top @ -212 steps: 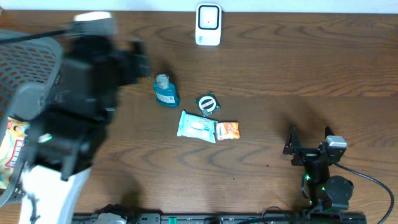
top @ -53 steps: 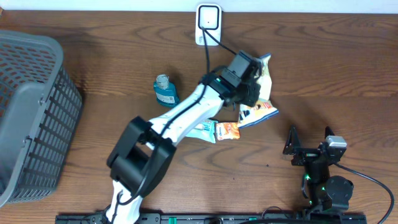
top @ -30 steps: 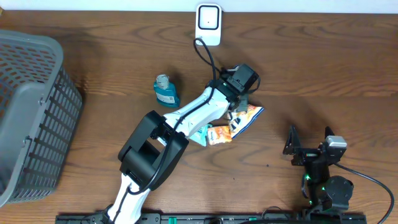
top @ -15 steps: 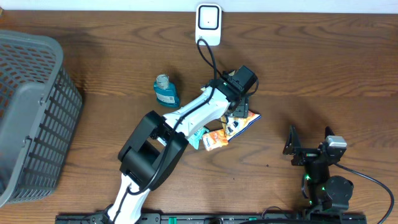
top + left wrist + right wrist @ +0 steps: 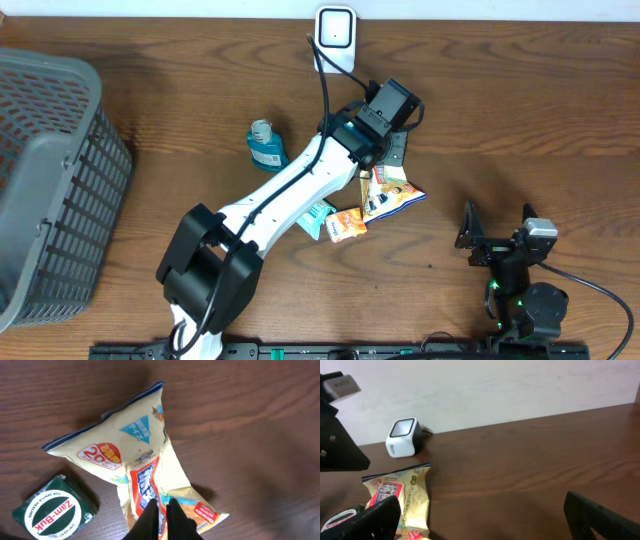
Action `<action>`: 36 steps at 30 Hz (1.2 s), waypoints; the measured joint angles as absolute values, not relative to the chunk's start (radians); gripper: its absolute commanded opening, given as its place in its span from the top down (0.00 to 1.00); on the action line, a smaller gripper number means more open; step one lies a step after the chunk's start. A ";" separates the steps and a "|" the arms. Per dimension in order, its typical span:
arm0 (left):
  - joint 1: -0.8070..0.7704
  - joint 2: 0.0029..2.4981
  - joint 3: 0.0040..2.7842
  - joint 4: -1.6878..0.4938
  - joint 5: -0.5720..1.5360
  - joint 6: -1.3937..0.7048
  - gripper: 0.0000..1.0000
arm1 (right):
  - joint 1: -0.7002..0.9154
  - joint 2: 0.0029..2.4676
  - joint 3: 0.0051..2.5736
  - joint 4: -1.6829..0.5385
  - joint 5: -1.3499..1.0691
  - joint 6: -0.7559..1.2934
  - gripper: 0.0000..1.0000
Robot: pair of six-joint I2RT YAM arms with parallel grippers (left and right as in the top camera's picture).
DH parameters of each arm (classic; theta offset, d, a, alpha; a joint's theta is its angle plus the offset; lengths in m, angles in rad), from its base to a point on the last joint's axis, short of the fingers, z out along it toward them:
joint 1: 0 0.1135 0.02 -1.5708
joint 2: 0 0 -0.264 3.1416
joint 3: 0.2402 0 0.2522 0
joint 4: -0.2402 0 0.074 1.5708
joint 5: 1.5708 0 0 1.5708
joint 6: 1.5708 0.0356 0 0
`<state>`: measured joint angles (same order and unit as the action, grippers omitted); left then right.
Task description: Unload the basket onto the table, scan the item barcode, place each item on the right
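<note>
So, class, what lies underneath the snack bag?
Around the snack bag wooden table and an orange packet show; the green Zam-Buk tin lies beside it, not under. Anything directly beneath it is covered from view.

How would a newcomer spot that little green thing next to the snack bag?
On the brown table, follow the white left arm to its tip, where a pale yellow snack bag lies. Beside the bag sits a small dark green container; only it carries a round white label reading Zam-Buk in red.
</note>
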<state>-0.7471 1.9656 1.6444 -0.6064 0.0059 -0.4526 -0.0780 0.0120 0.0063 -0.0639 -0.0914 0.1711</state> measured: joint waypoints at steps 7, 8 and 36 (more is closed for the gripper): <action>-0.747 2.016 1.644 -0.607 0.006 -0.451 0.92 | -0.078 0.012 0.006 -0.064 -0.091 0.171 0.01; -0.747 2.024 1.644 -0.606 0.009 -0.451 0.92 | -0.078 0.012 0.006 -0.064 -0.092 0.171 0.01; -0.767 2.128 1.665 -0.689 -0.039 -0.451 0.52 | -0.078 0.012 0.006 -0.064 -0.091 0.171 0.01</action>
